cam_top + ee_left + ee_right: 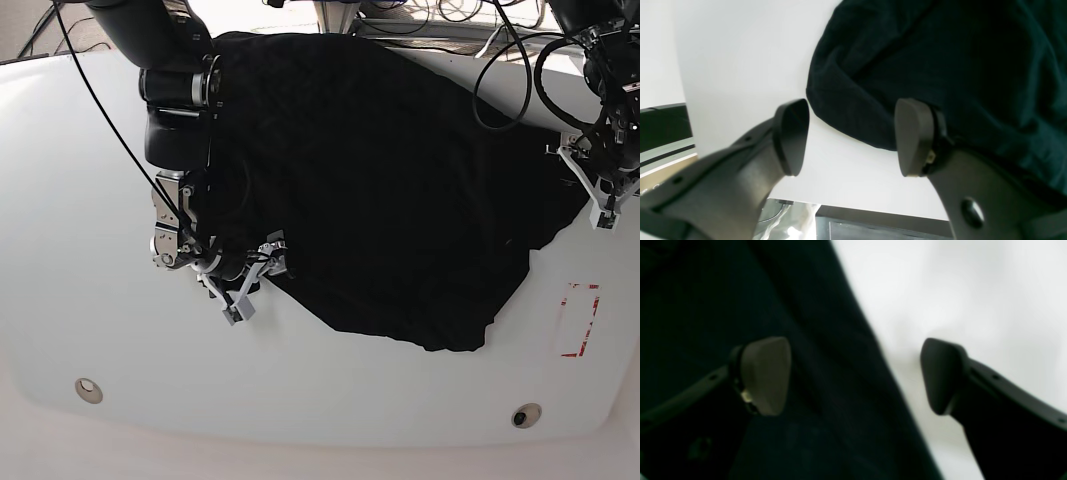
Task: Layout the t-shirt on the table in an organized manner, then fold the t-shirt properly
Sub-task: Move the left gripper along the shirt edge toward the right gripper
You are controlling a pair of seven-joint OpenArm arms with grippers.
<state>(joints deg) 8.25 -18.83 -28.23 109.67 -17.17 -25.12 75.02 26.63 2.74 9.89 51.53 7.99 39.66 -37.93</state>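
A: Two grippers, status? And the t-shirt (390,180)?

B: T-shirt lies spread on the white surface (330,400), rumpled, covering its far middle. Left gripper (851,136): jaws spread, straddling a rounded fabric edge, one pad over cloth, one over bare surface. Right gripper (855,375): jaws spread across the shirt's edge, nothing pinched.

A: Markings?

B: Red tape mark (580,320) just beside the hem.

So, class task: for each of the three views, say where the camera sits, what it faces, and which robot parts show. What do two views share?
Left wrist: rides the left arm, looking past the open left gripper at the t-shirt edge on the table.
Right wrist: rides the right arm, facing the shirt edge between open right gripper fingers.
Base: high above, looking down on both arms and the shirt.
Shared: both wrist views straddle a shirt edge.
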